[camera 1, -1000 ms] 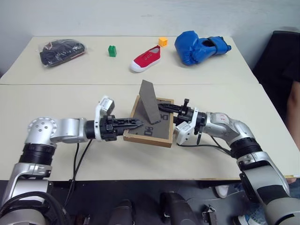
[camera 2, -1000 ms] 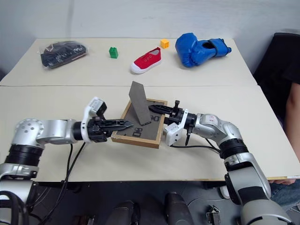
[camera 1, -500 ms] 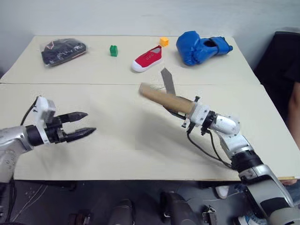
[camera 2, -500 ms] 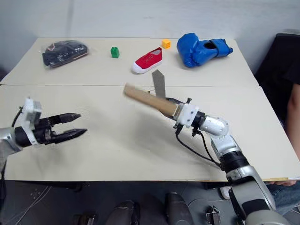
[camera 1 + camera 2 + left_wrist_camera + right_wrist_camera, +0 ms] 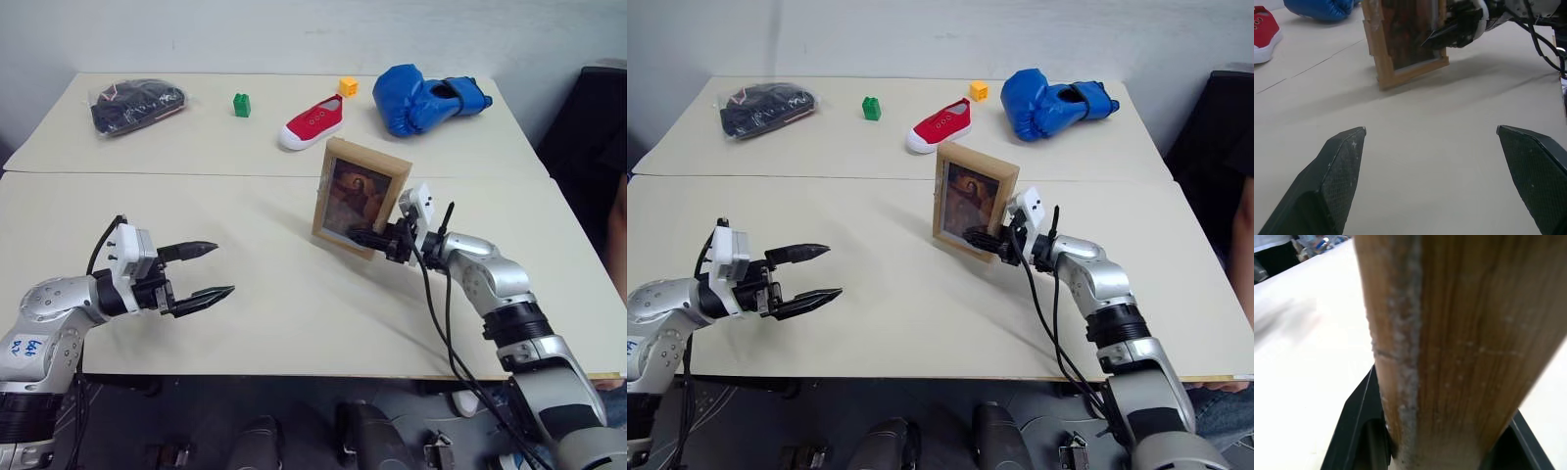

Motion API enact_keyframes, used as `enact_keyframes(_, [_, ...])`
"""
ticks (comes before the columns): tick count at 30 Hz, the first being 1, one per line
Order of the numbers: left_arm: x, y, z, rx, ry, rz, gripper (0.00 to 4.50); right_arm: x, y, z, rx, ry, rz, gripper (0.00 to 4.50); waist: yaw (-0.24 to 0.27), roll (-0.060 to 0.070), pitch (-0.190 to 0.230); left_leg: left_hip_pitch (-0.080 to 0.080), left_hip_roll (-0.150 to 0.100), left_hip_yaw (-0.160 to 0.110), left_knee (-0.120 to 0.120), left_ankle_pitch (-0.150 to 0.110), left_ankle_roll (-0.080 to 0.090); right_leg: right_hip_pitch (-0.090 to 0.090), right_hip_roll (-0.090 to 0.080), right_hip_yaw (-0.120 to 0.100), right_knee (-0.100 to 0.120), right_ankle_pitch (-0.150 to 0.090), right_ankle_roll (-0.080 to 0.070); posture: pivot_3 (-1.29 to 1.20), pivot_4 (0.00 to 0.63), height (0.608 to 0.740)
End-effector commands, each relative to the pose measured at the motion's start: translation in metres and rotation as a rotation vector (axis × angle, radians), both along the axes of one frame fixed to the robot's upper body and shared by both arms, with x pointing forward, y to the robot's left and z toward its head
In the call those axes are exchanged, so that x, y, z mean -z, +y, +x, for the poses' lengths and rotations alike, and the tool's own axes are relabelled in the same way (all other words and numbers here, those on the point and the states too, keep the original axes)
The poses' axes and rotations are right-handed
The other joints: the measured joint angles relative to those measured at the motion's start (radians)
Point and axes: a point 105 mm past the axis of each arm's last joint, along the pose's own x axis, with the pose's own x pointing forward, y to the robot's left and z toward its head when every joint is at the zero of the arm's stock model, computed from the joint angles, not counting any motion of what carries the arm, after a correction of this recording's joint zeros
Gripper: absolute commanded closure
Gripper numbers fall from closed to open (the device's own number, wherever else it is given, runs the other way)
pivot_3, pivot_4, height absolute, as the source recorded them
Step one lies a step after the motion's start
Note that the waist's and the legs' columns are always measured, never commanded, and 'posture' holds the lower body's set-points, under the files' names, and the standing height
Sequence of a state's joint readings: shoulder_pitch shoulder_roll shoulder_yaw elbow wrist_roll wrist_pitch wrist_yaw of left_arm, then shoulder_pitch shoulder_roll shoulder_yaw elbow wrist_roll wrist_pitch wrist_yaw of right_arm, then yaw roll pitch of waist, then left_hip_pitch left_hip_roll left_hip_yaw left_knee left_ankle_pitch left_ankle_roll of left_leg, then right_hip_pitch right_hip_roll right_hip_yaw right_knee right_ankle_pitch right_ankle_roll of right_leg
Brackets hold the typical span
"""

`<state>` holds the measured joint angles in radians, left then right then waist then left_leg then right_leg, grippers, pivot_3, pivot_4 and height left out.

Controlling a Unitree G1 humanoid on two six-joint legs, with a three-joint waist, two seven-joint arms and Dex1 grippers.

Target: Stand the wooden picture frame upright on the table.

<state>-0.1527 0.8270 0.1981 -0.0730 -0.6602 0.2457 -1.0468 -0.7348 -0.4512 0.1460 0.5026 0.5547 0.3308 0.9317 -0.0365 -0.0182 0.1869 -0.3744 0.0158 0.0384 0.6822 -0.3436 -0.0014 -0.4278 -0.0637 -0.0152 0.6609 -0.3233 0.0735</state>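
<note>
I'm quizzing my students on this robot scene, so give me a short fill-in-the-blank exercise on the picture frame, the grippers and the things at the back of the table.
1. The wooden picture frame stands upright, gripped by the ____ gripper.
2. The left gripper hangs over the table with its jaws ____.
3. The boxing glove at the far edge is ____ in colour.
4. The small block left of the red shoe is ____.

Missing words: right; open; blue; green
</note>
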Motion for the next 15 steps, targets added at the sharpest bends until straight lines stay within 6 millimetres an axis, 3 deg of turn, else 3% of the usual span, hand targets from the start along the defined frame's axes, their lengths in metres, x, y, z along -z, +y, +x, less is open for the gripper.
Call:
enact_keyframes(1, [-0.010, -0.004, -0.004, 0.025, -0.033, 0.004, 0.00, -0.004, 0.002, -0.003, -0.046, 0.043, 0.068, 3.23, 0.001, 0.000, 0.000, 0.000, 0.000, 0.000, 0.000, 0.000, 0.000, 0.000, 0.000, 0.000, 0.000, 0.000, 0.000, 0.00, 0.150, 0.740])
enact_keyframes(7, [-0.009, 0.000, -0.004, 0.017, -0.028, 0.013, 0.00, 0.026, -0.002, -0.006, -0.043, 0.086, -0.002, 3.23, 0.001, 0.000, 0.000, 0.001, 0.000, 0.000, 0.000, 0.000, 0.000, 0.001, 0.000, 0.000, 0.000, 0.000, 0.000, 0.00, 0.150, 0.740])
enact_keyframes(13, [-0.007, 0.005, -0.006, 0.011, -0.031, 0.026, 0.00, 0.036, -0.007, 0.000, 0.034, 0.103, -0.019, 3.23, 0.000, -0.001, -0.001, 0.002, 0.000, 0.000, 0.000, 0.000, 0.000, 0.002, 0.000, 0.000, 0.000, 0.000, 0.000, 0.00, 0.150, 0.740])
enact_keyframes(15, [-0.006, 0.006, -0.007, 0.016, -0.018, 0.026, 0.00, 0.023, -0.006, -0.001, 0.015, 0.073, 0.031, 2.48, 0.000, -0.001, -0.001, 0.004, 0.000, 0.000, 0.000, 0.000, 0.000, 0.004, 0.000, 0.000, -0.001, 0.000, 0.000, 0.00, 0.150, 0.740])
